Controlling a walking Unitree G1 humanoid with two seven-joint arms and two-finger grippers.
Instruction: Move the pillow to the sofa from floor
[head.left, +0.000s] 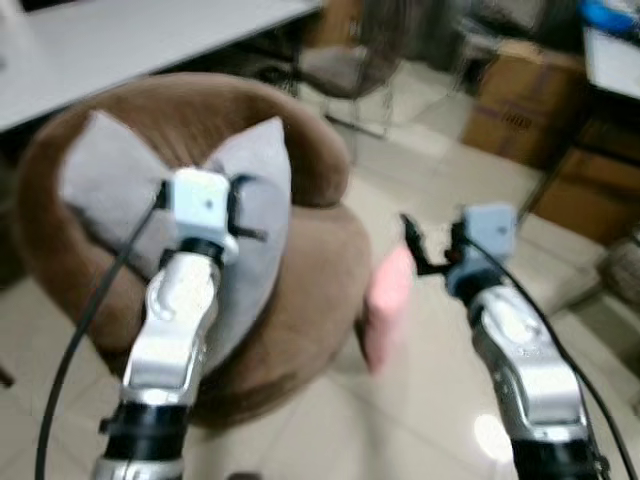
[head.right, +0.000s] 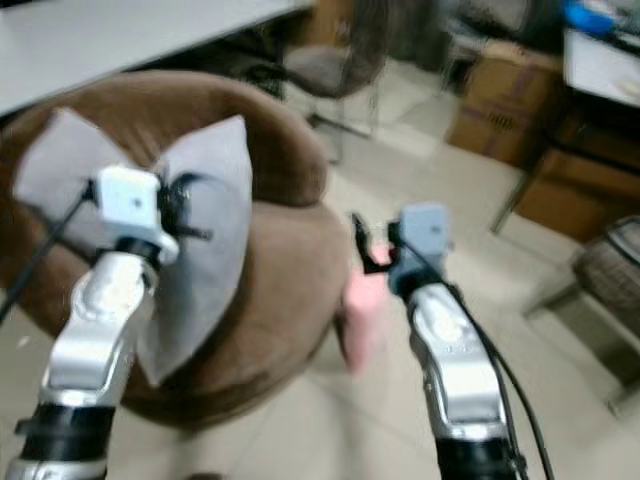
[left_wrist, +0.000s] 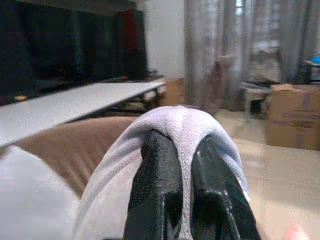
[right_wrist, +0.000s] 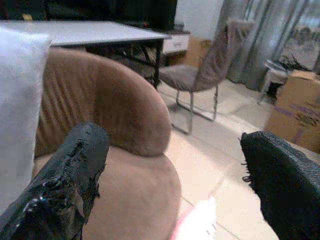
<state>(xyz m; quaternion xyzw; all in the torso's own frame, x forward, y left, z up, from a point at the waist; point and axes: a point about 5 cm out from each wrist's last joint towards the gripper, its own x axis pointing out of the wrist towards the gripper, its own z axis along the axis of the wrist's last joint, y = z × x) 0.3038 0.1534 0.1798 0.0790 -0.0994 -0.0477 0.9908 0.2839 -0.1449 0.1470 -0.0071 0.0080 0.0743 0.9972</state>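
While left gripper (left_wrist: 182, 195) pinches pillow (head.left: 255, 200), right gripper (right_wrist: 175, 185) agape

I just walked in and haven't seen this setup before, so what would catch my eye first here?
First, the grey pillow, pinched in the left end effector and held over the round brown sofa, with a fold of fabric squeezed between the black fingers. Next, the right end effector, open and empty, beside the sofa above a blurred pink object on the pale floor.
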